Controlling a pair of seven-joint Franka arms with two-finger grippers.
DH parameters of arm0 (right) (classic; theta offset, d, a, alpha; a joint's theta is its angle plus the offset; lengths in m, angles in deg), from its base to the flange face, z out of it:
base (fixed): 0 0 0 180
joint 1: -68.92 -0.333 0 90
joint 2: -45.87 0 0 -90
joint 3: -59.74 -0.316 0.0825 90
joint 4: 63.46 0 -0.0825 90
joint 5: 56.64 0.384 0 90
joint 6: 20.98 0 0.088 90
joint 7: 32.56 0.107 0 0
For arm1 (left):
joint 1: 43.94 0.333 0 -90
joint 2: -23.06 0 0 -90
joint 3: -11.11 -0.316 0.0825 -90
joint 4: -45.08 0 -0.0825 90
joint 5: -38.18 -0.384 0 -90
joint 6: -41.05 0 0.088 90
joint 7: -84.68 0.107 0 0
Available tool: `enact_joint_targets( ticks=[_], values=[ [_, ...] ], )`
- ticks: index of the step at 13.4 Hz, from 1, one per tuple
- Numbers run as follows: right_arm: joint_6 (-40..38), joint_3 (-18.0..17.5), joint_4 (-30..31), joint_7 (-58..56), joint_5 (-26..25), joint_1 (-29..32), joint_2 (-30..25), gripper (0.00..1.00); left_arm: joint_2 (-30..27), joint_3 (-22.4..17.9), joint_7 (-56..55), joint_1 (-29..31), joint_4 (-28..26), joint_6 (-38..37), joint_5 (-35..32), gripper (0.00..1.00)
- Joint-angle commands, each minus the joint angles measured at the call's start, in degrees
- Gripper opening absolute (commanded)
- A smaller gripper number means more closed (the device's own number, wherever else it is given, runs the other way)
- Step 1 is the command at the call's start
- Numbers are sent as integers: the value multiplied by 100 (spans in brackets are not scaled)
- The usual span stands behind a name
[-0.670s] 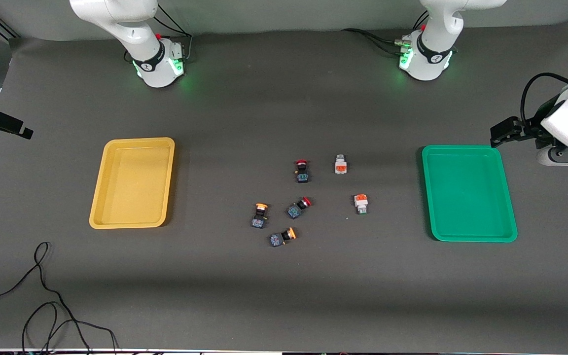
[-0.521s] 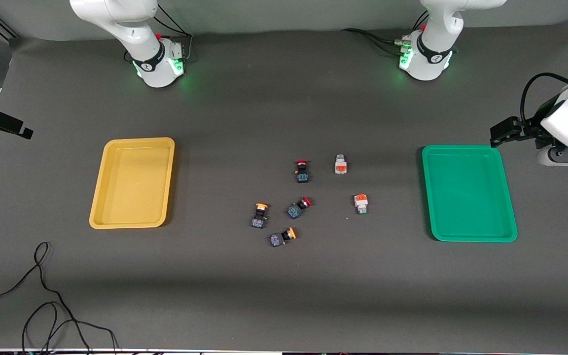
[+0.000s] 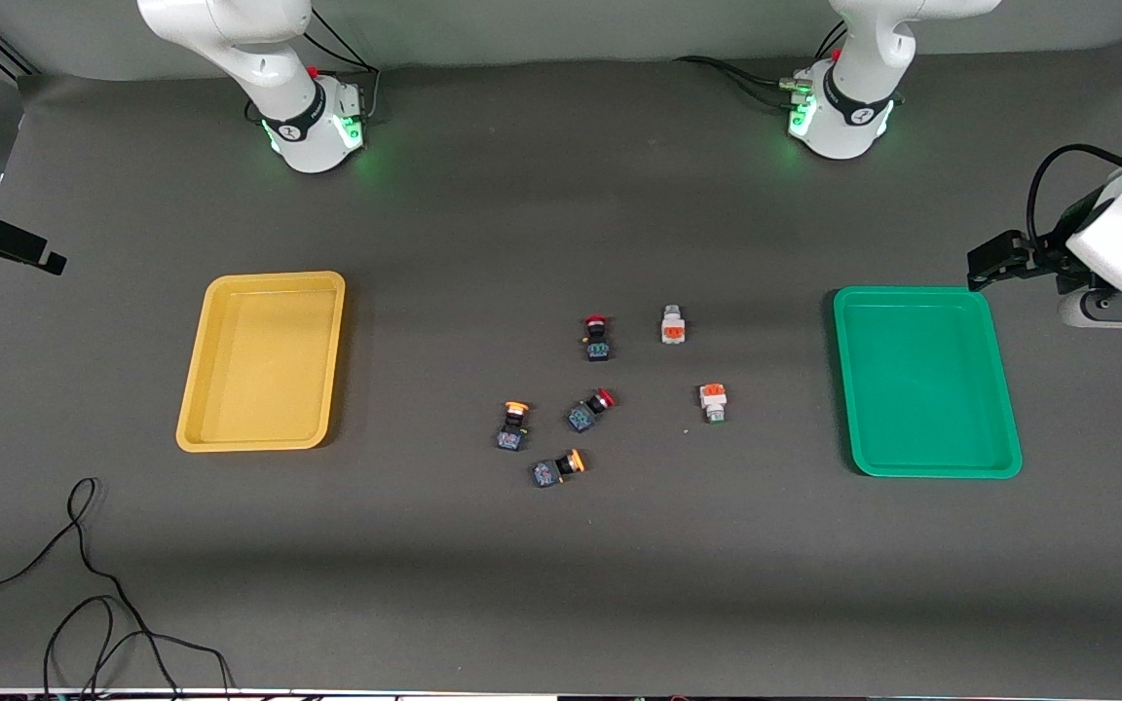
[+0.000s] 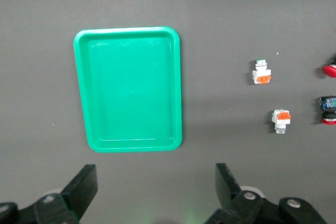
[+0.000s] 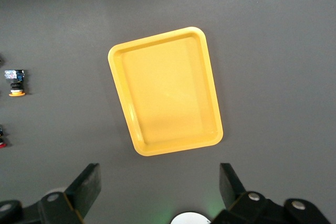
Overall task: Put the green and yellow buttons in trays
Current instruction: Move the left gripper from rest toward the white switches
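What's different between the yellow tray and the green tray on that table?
Colour: the yellow tray is mustard yellow, the green tray bright green. Place: the yellow tray lies toward the right arm's end of the table, the green tray toward the left arm's end. Pose: the yellow tray leans slightly one way in the front view, the green tray slightly the other. Both are shallow, rectangular, round-cornered and hold no buttons.

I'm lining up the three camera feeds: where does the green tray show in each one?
Front view: green tray lies at the left arm's end of the table, nothing in it.
Left wrist view: green tray sits above the open left tool.
Right wrist view: not in it.
Shared landmark: white green-tipped button beside the tray.
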Motion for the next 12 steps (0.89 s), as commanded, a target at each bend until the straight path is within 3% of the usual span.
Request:
enact_joint_targets(
  ticks=[1,9,12],
  values=[
    [-73,-19,-70,-70,-111,-3,6,100,-92,-8,-37,-145,-212,97,51,100],
    [-91,-27,-61,-70,-110,-21,6,100,-65,1,-967,-1041,-871,817,199,100],
    [-100,-36,-35,-70,-110,-30,-11,100,-65,1,-1651,-1567,-880,897,332,100]
  ],
)
